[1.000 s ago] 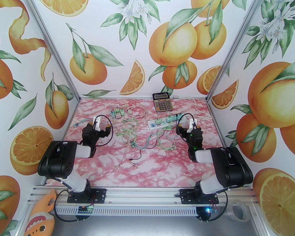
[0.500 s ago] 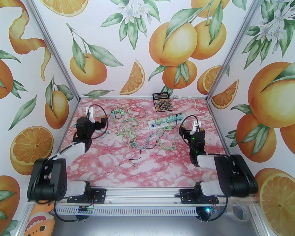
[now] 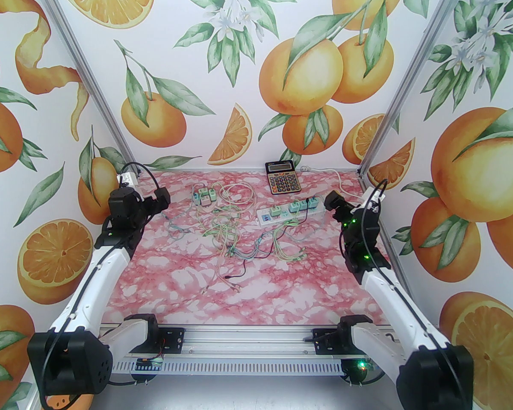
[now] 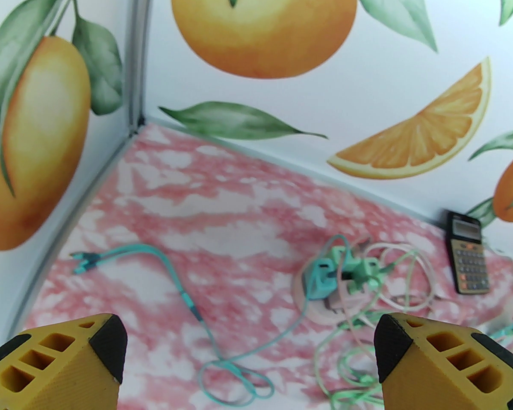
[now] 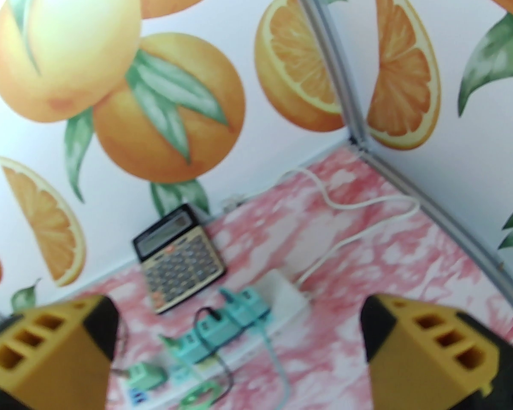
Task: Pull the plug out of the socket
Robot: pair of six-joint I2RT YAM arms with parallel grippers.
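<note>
the left arm and right arm have stretched up and outward; the left end effector and right end effector gape empty. on the surface, the socket strip lies just ahead of the right one, teal plugs seated. i'd pin the strip, pinch one plug's body, pull straight up.

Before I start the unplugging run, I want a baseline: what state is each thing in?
Power strip: flat on the table, white cord trailing toward the back wall.
Green plugs: seated in the strip.
Left-hand adapters: plugged into a round socket unit beside tangled cables.
Calculator: face up; display unreadable.
Left gripper: open, empty.
Right gripper: open, empty.
</note>
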